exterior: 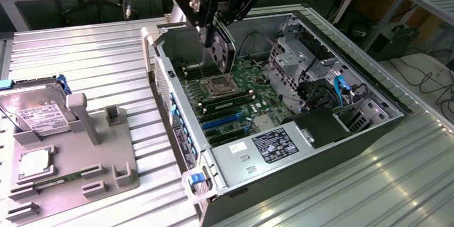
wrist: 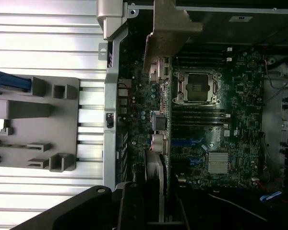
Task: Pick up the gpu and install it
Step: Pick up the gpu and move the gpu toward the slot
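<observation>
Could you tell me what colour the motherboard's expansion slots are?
The expansion slots are blue, clearest in the exterior view.

- Graphics card [exterior: 223, 56]: thin board with a dark fan face and a silver bracket [wrist: 170, 28] at one end.
- Pose: upright on edge, clamped in the gripper [exterior: 215, 33].
- Location: upper centre of the exterior view, hanging above the motherboard [exterior: 248, 75], not seated.

the gpu [exterior: 223, 54] hangs clear above the motherboard [exterior: 252, 81], between case wall [exterior: 165, 83] and drive cage [exterior: 291, 51].
</observation>
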Controlling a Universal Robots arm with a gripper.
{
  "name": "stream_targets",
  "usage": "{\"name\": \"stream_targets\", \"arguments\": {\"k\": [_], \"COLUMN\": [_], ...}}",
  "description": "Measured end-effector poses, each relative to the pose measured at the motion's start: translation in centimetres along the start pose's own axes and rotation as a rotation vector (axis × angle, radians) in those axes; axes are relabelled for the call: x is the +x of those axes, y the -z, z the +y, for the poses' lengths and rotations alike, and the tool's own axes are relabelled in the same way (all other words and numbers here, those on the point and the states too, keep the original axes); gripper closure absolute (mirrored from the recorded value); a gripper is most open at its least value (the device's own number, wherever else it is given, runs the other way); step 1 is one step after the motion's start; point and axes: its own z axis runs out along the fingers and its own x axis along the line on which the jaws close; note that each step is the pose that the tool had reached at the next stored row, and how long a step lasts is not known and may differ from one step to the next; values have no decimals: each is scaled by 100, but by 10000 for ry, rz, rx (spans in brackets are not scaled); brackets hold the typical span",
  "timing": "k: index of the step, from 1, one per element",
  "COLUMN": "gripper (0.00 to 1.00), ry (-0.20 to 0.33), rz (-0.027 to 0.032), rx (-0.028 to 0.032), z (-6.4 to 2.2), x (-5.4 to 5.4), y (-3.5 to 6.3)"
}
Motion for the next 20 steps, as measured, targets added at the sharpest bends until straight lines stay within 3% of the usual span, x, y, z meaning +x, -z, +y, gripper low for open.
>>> {"name": "stream_targets", "arguments": {"k": [20], "gripper": [72], "ry": [0], "rz": [-33], "rx": [1], "z": [-5], "x": [-213], "y": [-19]}}
